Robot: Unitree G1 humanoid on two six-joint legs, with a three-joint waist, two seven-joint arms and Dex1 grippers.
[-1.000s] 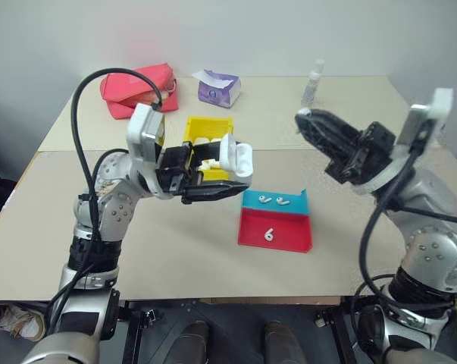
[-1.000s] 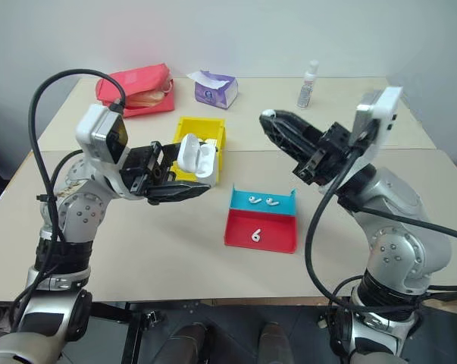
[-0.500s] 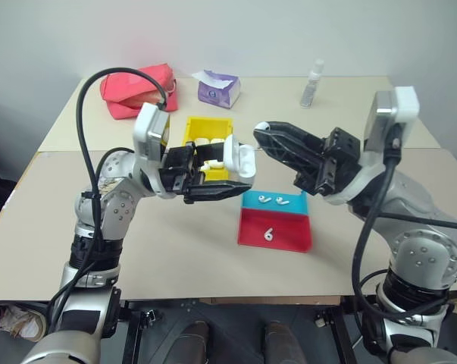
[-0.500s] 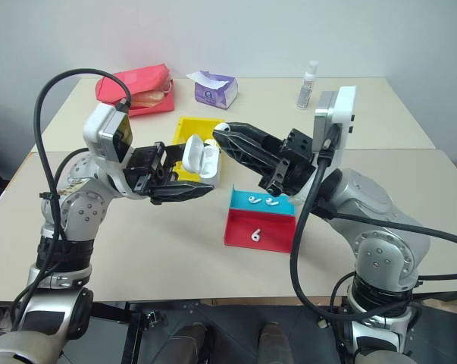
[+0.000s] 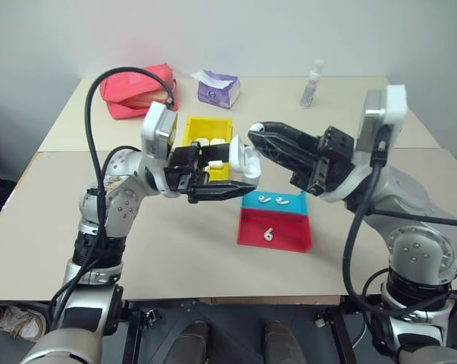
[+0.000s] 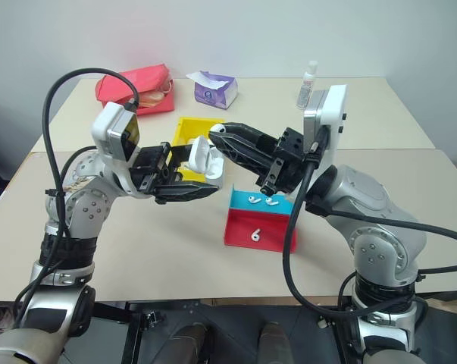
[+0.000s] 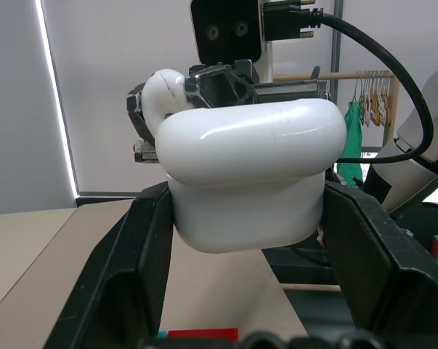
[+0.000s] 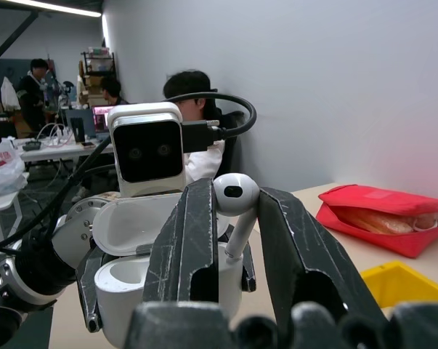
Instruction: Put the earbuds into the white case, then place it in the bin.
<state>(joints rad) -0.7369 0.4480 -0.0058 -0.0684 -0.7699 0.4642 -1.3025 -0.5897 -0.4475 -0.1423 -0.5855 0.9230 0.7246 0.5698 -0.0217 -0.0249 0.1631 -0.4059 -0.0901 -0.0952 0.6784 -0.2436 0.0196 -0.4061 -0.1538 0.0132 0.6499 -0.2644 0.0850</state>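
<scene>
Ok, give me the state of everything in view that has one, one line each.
white case: lid open, held off the table.
left tool: shut on the white case.
right tool: shut on an earbud, stem down, just above the case.
tray: on the table, two earbuds in its blue part, one in the red part.
bin: on the table, white items inside.
red pouch: unzipped.

The lower part of the white case (image 7: 251,174) is hidden between the left gripper's fingers (image 7: 106,291); the earbud (image 8: 235,195) stem's tip is covered behind the right gripper's fingers (image 8: 193,240).
</scene>
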